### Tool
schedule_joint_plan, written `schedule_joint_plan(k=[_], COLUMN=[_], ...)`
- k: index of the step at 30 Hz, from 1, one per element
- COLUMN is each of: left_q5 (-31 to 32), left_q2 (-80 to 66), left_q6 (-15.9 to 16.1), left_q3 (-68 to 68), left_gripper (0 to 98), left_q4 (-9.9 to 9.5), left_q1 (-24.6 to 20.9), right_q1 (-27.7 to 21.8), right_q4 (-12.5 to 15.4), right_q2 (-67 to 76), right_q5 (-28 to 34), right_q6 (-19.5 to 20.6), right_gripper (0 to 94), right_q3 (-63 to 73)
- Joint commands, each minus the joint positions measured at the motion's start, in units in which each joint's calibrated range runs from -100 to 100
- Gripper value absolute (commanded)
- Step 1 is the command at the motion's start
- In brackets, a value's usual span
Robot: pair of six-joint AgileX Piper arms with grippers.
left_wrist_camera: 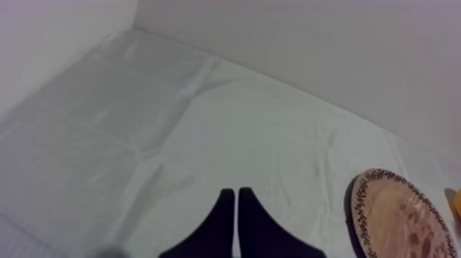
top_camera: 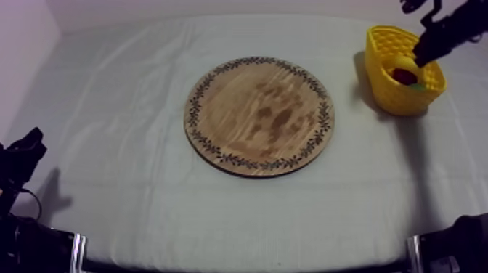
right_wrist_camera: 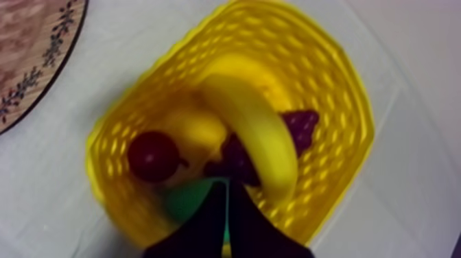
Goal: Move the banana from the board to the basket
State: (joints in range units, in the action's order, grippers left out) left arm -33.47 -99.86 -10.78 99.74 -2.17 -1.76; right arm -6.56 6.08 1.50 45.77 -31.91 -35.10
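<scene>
Task judged approx. done: banana (right_wrist_camera: 257,130) is seen lying inside yellow basket (top_camera: 388,98), upper right of top view, beside small red fruit (right_wrist_camera: 152,156) & grapes (right_wrist_camera: 237,161). Wooden board (top_camera: 259,116), mid-frame, is seen bare. R gripper (right_wrist_camera: 226,186) is held over basket, fingers pressed together, nothing gripped. L gripper (left_wrist_camera: 237,194) is likewise clenched empty. Only the arm's retreat is judged outstanding.

Dim, even light; soft shadows beside yellow basket (top_camera: 398,99) and board (top_camera: 240,109).
</scene>
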Motion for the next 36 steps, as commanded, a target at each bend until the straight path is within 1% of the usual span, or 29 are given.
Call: schedule_joint_plan(k=[1,4,7,13,18,23,26,29,32,36], left_q5=[0.00,0.00,0.00,0.00,0.00,0.00,0.00,0.00,0.00,0.00], left_q2=[0.03,0.03,0.03,0.03,0.03,0.03,0.03,0.03,0.03,0.03], left_q6=[0.01,0.01,0.01,0.04,0.03,0.01,0.01,0.01,0.03,0.02], left_q3=[0.04,0.04,0.04,0.04,0.04,0.04,0.04,0.04,0.04,0.04], left_gripper=[0.1,0.1,0.1,0.1,0.1,0.1,0.1,0.1,0.1,0.1], left_q4=[0.00,0.00,0.00,0.00,0.00,0.00,0.00,0.00,0.00,0.00], left_q1=[-0.01,-0.01,-0.01,-0.01,-0.01,-0.01,-0.01,-0.01,-0.01,-0.01], right_q1=[-0.67,-1.59,-2.08,-1.33,-2.50,-2.16,-2.71,-2.82,-1.58,1.65], right_q4=[3.00,5.59,7.42,9.02,10.68,9.14,8.67,7.78,6.05,3.14], right_q2=[5.75,11.40,17.00,28.54,41.71,57.68,65.29,71.72,77.60,84.50], right_q5=[-0.79,-2.53,-4.63,-9.88,-10.12,-6.36,-2.66,-0.78,0.24,1.17], right_q6=[-0.97,-1.05,-0.72,-0.07,-0.89,1.17,1.61,2.68,4.91,8.91], right_gripper=[0.9,0.8,0.7,0.7,0.7,0.7,0.7,0.7,0.7,0.7], right_q3=[-9.19,-16.21,-22.89,-36.23,-45.34,-52.08,-53.83,-55.29,-56.31,-57.05])
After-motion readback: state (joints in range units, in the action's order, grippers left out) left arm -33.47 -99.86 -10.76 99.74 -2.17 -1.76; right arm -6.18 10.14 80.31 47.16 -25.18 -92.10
